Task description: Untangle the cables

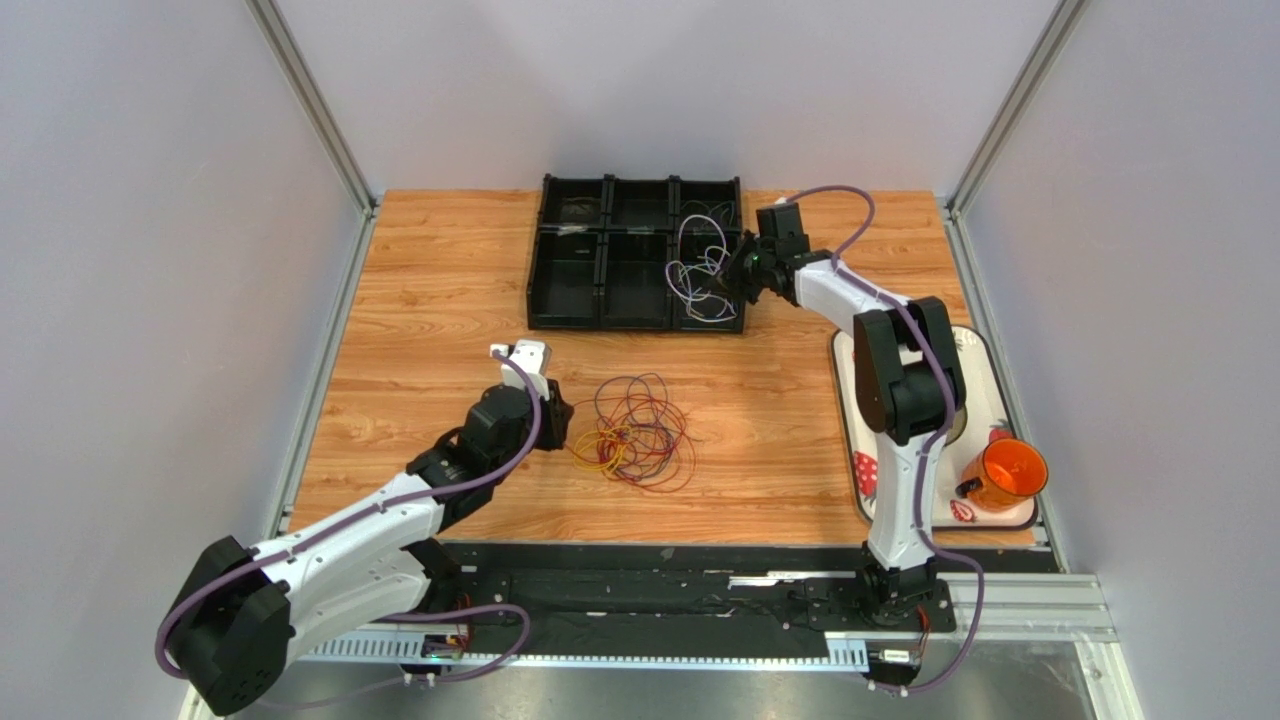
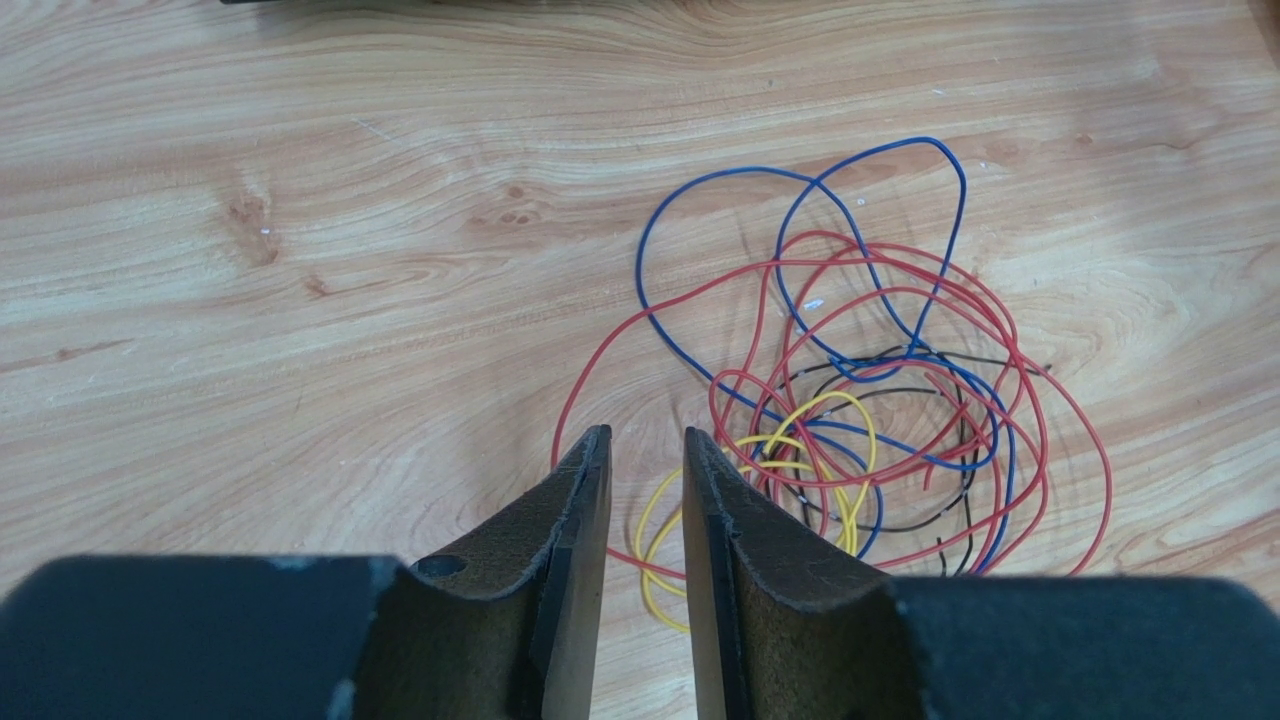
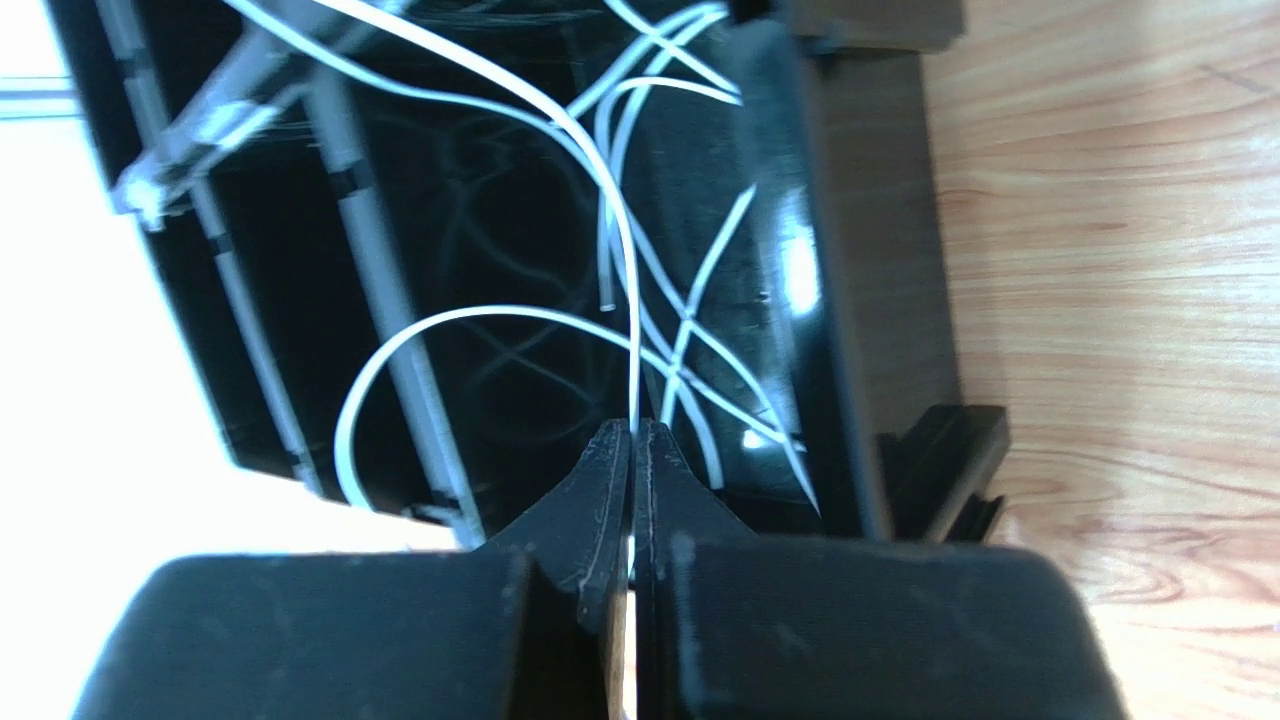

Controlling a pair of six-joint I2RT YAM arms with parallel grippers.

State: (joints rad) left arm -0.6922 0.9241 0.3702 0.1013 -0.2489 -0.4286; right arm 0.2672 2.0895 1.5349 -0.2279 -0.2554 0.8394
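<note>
One thin white wire bundle (image 1: 699, 264) in black compartmented tray (image 1: 573, 279), right gripper (image 3: 633, 437) pinching it. Red-blue-yellow-dark wire tangle (image 1: 640, 435) unsorted; left gripper (image 2: 648, 447) part-open, seemingly empty.

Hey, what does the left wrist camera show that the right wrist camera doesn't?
Only the left wrist view: a loose tangle of thin red, blue, yellow and black wires, with the left gripper open at its near edge, red and yellow loops showing in the gap between its fingers.
Only the right wrist view: the right gripper shut on a thin white wire, with more white wires looping inside a black plastic compartment tray.
Both: the light wooden tabletop, and each camera's own dark fingers at the bottom.
</note>
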